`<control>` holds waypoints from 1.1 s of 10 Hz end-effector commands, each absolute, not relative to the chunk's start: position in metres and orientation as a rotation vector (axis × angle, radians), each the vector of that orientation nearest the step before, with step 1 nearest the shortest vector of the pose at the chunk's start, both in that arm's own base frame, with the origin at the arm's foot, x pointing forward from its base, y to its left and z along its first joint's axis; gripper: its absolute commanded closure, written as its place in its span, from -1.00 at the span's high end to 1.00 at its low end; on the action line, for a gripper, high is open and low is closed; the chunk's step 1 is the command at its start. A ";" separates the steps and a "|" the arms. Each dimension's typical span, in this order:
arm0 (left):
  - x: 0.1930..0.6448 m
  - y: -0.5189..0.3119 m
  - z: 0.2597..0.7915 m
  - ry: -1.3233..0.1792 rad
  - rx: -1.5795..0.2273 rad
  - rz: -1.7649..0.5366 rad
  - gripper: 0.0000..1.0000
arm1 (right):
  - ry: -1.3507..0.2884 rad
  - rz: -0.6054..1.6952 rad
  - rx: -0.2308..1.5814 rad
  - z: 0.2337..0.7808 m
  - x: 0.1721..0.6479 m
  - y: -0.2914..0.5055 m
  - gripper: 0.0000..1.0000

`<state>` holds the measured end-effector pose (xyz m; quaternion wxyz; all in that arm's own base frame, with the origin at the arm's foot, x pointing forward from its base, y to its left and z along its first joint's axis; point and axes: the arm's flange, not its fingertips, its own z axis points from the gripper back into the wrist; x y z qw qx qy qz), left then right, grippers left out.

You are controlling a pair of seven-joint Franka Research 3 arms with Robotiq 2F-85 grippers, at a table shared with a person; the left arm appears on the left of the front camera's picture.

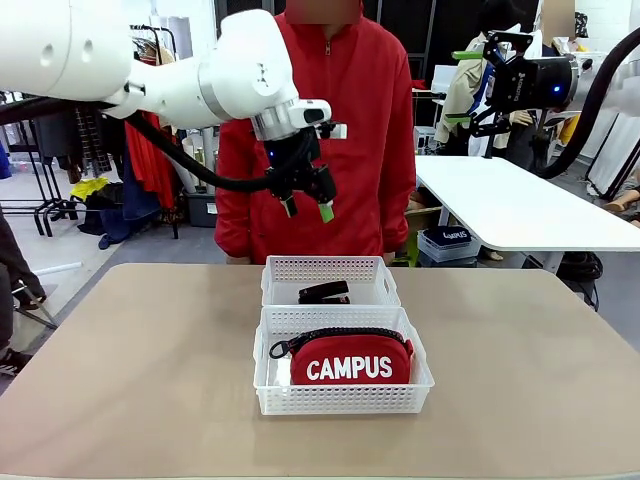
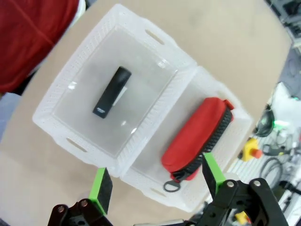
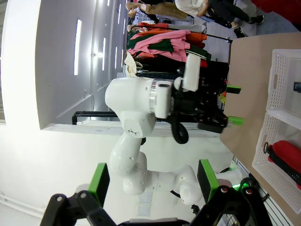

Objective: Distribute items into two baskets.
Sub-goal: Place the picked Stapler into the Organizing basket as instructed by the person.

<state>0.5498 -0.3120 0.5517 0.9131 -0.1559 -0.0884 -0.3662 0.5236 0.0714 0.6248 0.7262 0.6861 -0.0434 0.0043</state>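
Observation:
Two white lattice baskets stand end to end at the table's middle. The far basket holds the black stapler. In the near basket lies the red "CAMPUS" pouch, zipper up. My left gripper hangs open and empty well above the far basket. High at the back right, my right gripper is open and empty, pointing sideways towards the left arm.
A person in a red jacket stands at the far edge just behind the baskets. A second white table is at the back right. Bare tan tabletop lies on both sides of the baskets.

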 end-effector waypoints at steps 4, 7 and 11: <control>0.515 -0.224 0.629 -0.228 -0.819 -0.337 1.00 | -0.088 0.000 1.521 0.629 0.523 0.072 1.00; 0.511 -0.181 0.650 -0.283 -1.003 -0.182 1.00 | -0.088 0.000 1.521 0.629 0.523 0.072 1.00; 0.509 -0.110 0.648 -0.337 -1.218 0.011 1.00 | -0.088 0.000 1.521 0.629 0.523 0.072 1.00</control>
